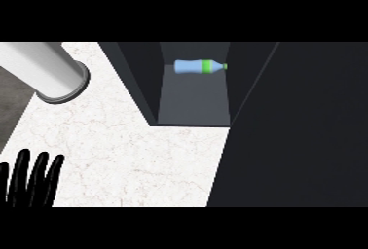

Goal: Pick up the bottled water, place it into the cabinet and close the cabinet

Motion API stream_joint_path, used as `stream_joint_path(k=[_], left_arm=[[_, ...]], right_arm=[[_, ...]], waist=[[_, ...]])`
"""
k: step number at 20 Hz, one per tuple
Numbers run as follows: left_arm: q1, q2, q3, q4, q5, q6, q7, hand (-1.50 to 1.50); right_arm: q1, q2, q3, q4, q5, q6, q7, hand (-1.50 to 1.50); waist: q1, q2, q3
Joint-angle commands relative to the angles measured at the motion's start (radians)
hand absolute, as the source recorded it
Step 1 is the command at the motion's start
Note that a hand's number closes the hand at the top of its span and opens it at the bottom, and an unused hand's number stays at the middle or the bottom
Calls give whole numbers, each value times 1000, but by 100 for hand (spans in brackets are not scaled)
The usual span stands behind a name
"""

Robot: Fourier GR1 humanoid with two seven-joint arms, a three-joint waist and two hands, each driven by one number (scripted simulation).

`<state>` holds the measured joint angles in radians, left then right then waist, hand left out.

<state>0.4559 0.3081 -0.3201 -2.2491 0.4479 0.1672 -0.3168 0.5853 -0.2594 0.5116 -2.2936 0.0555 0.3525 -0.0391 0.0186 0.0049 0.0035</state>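
The bottled water (199,66), pale blue with a green band and cap, lies on its side deep inside the dark cabinet (194,104), cap pointing right. The cabinet's door (295,126) is a large dark panel filling the right of the view, standing ajar beside the opening. My left hand (30,180) rests at the lower left over the white marble counter (137,160), fingers straight and pointing up, holding nothing. My right hand does not show anywhere.
A white cylinder with a grey rim (50,73) stands upright on the upper left of the counter. The counter's left edge runs diagonally by a dark grey area (14,104).
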Motion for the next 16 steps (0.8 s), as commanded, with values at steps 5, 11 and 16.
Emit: stream_joint_path(k=[5, 11, 16], left_arm=[[151, 84, 169, -57, 171, -153, -49, -150], [224, 116, 239, -39, 231, -252, -90, -150], [295, 139, 304, -80, 303, -305, -89, -150]], right_arm=[[-67, 80, 247, -51, 111, -2, 110, 150], [-146, 162, 240, -5, 36, -6, 206, 150], [-217, 243, 198, 11, -31, -37, 296, 150]], waist=[[10, -10, -6], [39, -3, -8], [49, -3, -7]])
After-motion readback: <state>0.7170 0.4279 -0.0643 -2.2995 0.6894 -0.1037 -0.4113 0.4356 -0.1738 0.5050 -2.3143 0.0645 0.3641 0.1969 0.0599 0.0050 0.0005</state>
